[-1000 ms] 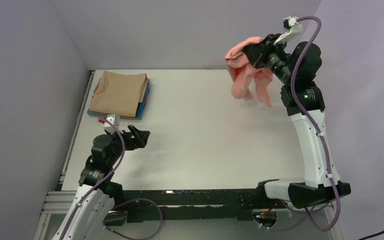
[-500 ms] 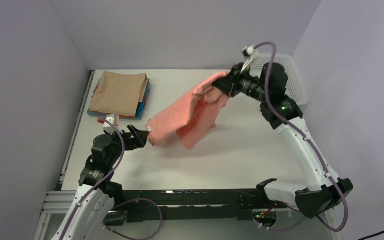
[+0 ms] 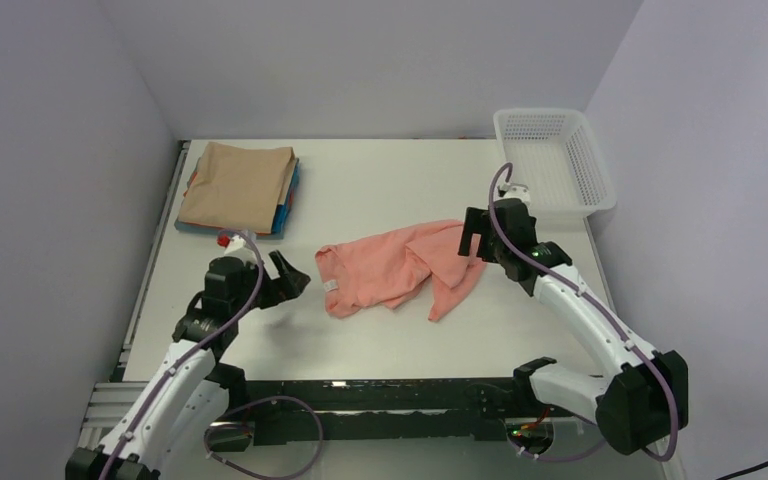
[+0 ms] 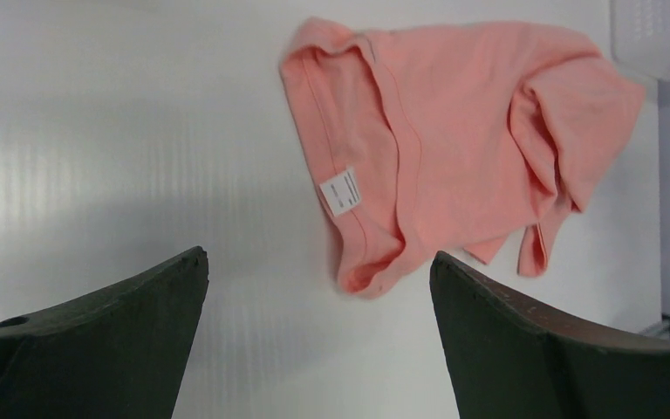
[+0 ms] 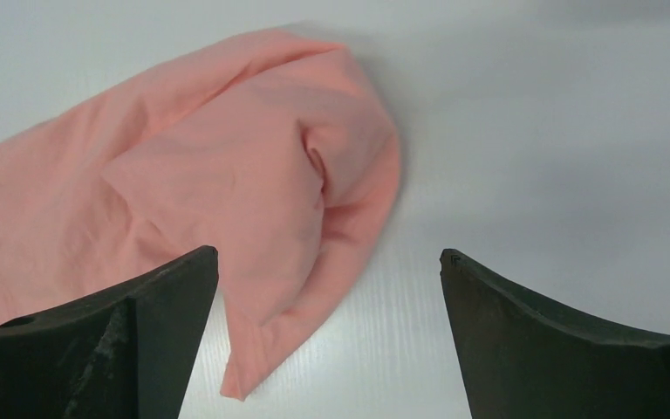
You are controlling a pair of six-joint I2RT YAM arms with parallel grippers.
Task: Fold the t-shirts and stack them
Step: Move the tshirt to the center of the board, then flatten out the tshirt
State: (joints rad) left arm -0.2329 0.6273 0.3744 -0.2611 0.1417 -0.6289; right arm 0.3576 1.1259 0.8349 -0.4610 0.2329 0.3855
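The salmon-pink t-shirt (image 3: 400, 270) lies unfolded and rumpled near the middle of the tabletop (image 3: 380, 180), stretched roughly left to right. Its neck opening faces left, and a small white label (image 4: 342, 191) shows inside the collar. The body is creased. On the right side the cloth is bunched and doubled over itself, with one strip trailing toward the near edge.

The tan t-shirt (image 3: 238, 185) is folded into a flat, neat rectangle at the far left corner, well apart from the pink one. It tops a pile. A blue t-shirt (image 3: 292, 195) shows as a thin folded edge along its right side, and a reddish t-shirt (image 3: 192, 180) peeks out at the left edge.
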